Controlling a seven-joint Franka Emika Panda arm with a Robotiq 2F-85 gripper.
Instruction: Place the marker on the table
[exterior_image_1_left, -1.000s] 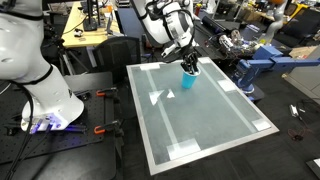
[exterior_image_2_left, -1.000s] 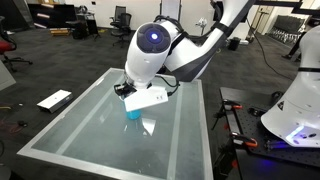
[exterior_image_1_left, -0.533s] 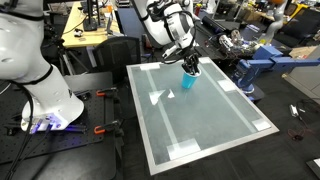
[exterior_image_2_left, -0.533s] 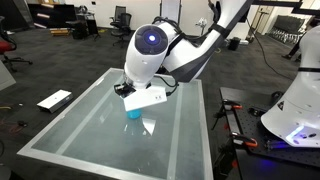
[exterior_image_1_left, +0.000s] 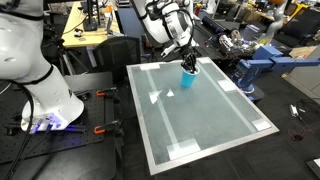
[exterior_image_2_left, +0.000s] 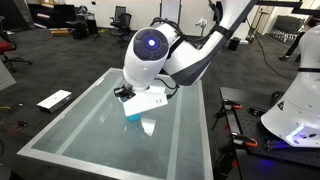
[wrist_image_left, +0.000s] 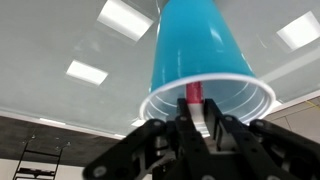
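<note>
A light-blue cup (wrist_image_left: 205, 55) stands on the pale grey-green table (exterior_image_1_left: 200, 120) near its far edge; it also shows in both exterior views (exterior_image_1_left: 188, 78) (exterior_image_2_left: 134, 113). In the wrist view my gripper (wrist_image_left: 190, 115) is at the cup's rim, its black fingers shut on the pinkish-red marker (wrist_image_left: 193, 94), which stands in the cup's mouth with a whitish part between the jaws. In the exterior views my gripper (exterior_image_1_left: 187, 63) sits right above the cup and the marker is hidden.
A yellowish wooden workbench (exterior_image_1_left: 85, 28) stands behind the table. A blue machine (exterior_image_1_left: 262, 60) stands beside the table. A white robot base (exterior_image_1_left: 40, 90) stands on a black table. White tape patches (exterior_image_1_left: 185, 150) mark the table's edges.
</note>
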